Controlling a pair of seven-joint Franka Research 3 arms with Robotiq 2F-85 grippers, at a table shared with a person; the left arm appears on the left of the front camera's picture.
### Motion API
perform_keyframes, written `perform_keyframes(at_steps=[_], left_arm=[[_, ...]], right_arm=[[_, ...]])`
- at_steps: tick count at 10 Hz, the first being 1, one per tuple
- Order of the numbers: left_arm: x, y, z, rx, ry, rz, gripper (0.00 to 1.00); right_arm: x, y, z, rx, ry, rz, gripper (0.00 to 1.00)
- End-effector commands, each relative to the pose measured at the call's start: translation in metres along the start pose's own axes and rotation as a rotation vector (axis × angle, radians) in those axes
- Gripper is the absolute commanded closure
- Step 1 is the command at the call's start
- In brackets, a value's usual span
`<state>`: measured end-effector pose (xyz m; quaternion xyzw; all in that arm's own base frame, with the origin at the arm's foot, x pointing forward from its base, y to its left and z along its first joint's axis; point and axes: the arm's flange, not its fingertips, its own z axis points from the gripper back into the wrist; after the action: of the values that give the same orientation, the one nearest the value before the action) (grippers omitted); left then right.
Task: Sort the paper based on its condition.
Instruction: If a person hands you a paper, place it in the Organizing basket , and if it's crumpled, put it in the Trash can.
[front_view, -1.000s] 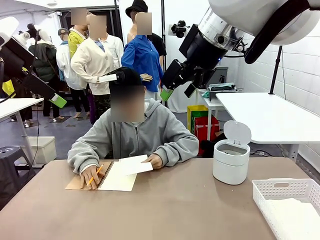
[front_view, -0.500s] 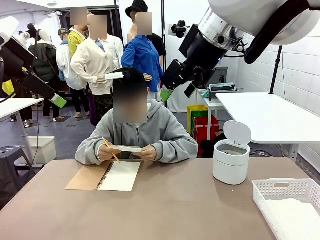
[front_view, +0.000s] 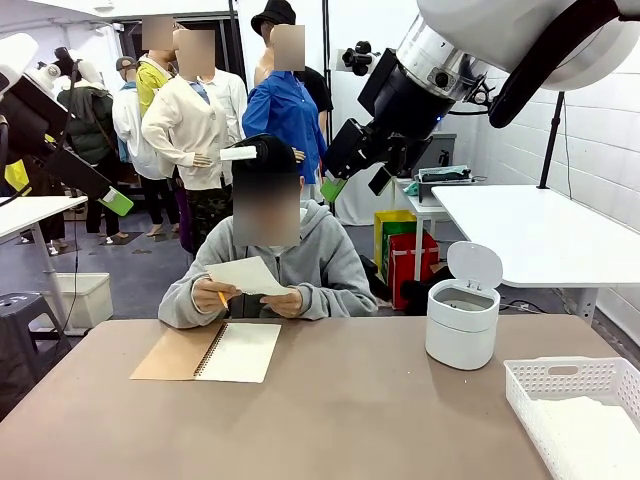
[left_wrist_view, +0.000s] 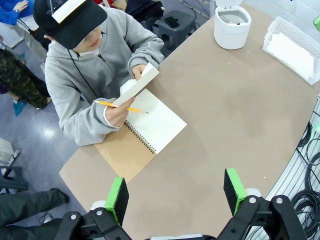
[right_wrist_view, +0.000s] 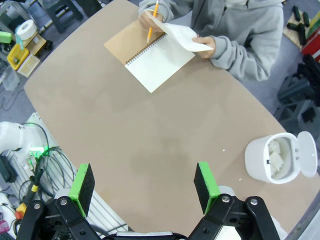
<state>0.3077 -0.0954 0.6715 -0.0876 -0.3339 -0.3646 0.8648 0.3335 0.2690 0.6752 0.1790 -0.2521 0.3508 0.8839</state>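
Our left fingers (left_wrist_view: 118, 199) and right fingers (right_wrist_view: 204, 186) stand open, empty; far beyond them we see a person (front_view: 322, 268) holding paper (front_view: 247, 275).

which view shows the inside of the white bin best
The right wrist view: it looks down into the open white bin, with crumpled paper inside. The front view shows its side; the left wrist view, its distant top.

Brown table (front_view: 350, 420) bears a spiral notebook (front_view: 238, 352), lying open with a blank white page up and the brown cover spread beside it. An orange pencil (left_wrist_view: 120, 106) is raised above it. A white bin (front_view: 461, 325), lid up, stands near a white slatted basket (front_view: 560, 378).
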Motion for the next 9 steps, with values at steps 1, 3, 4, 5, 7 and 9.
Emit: perform_keyframes(at_steps=[1,3,4,5,7,9], left_arm=[[-0.0003,0.0006,-0.0003,-0.002,0.0,0.001,0.0],[-0.0003,0.0006,-0.0003,-0.002,0.0,0.001,0.0],[-0.0003,0.0006,-0.0003,-0.002,0.0,0.001,0.0],[-0.0003,0.0006,-0.0003,-0.002,0.0,0.001,0.0],[-0.0003,0.0006,-0.0003,-0.002,0.0,0.001,0.0],[-0.0003,0.0006,-0.0003,-0.002,0.0,0.001,0.0]], right_arm=[[-0.0023,0.0,-0.0014,0.002,-0.001,-0.004,0.0],[-0.0023,0.0,-0.0014,0.002,-0.001,-0.004,0.0],[-0.0023,0.0,-0.0014,0.002,-0.001,-0.004,0.0],[-0.0023,0.0,-0.0014,0.002,-0.001,-0.004,0.0],[-0.0023,0.0,-0.0014,0.002,-0.001,-0.004,0.0],[-0.0023,0.0,-0.0014,0.002,-0.001,-0.004,0.0]])
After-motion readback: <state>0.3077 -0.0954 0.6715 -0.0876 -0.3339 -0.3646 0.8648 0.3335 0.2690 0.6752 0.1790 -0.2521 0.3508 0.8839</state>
